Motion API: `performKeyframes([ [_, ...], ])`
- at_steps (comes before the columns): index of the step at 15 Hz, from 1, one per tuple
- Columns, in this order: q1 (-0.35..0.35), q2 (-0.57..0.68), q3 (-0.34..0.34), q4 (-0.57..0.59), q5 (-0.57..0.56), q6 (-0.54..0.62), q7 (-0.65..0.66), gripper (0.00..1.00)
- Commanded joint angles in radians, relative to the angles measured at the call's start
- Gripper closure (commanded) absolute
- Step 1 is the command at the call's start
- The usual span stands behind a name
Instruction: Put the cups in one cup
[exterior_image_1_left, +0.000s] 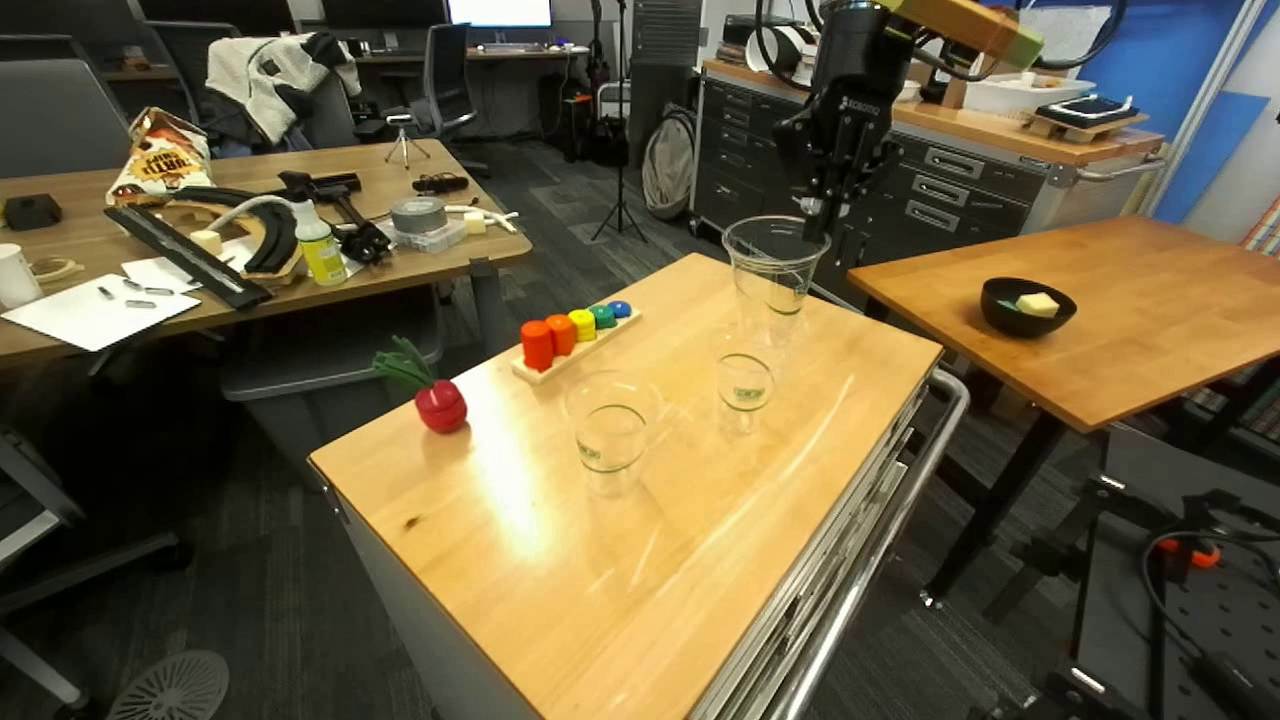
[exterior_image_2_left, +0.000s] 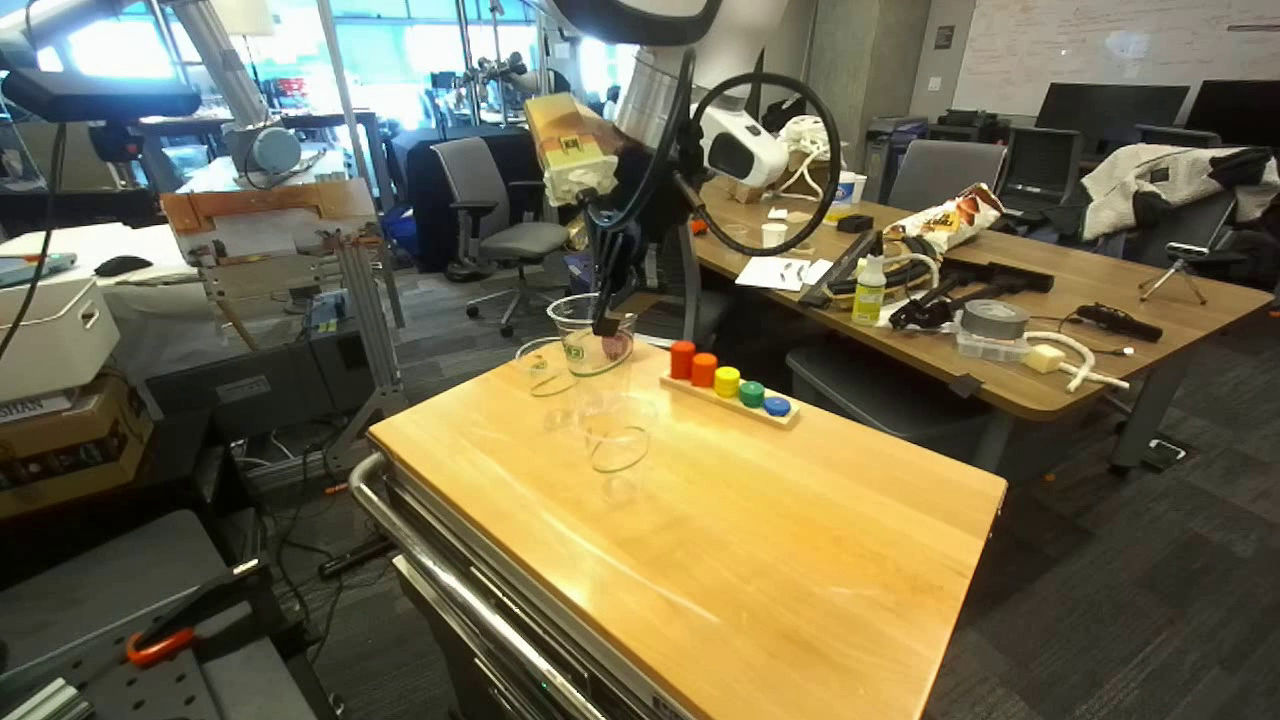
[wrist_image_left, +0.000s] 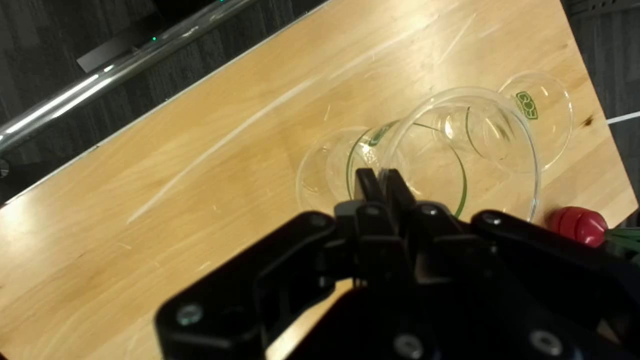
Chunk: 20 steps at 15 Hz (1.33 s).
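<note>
A black robot gripper (wrist_image_left: 381, 177) holds a clear plastic cup (exterior_image_1_left: 775, 272) by the rim. In the wrist view its 2 fingers (wrist_image_left: 368, 186) are almost pressed together, with only the cup's thin wall pinched between them. The held cup is see-through, with a green band around its side. Its wide mouth faces up and its narrower base faces down, so its long axis runs close to vertical; whether it leans slightly cannot be told. It is held above a wooden tabletop (exterior_image_1_left: 620, 600).

2 more cups of the same kind stand upright on the tabletop, mouths up and apart from each other. In an exterior view, the nearer cup (exterior_image_1_left: 611, 440) stands around the middle of the tabletop, and the farther cup (exterior_image_1_left: 745, 385) appears just below the held cup, their clear outlines overlapping. From the wrist, the mouth of the held cup overlaps parts of both.

Along an edge of the tabletop, 5 coloured blocks (exterior_image_1_left: 582, 323) sit in a row on a narrow wooden board (exterior_image_1_left: 541, 376), with a round red toy (exterior_image_1_left: 441, 408) with green leaves near them. A dark bowl (exterior_image_1_left: 1022, 325) rests on a separate table (exterior_image_1_left: 1150, 300), a pale yellow piece inside it.
</note>
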Motion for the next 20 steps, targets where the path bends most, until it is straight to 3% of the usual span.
performKeyframes([
  [1,0.007,0.015,0.007,-0.013,0.019,0.083,-0.018,0.98],
  [11,0.004,0.119,0.019,0.004,0.018,0.188,-0.026,0.98],
  [12,0.003,0.122,0.017,0.006,0.013,0.193,-0.024,0.68],
  [14,0.000,0.121,0.015,0.005,0.011,0.199,-0.020,0.63],
  [20,0.005,0.081,0.011,-0.001,-0.006,0.198,-0.005,0.16],
])
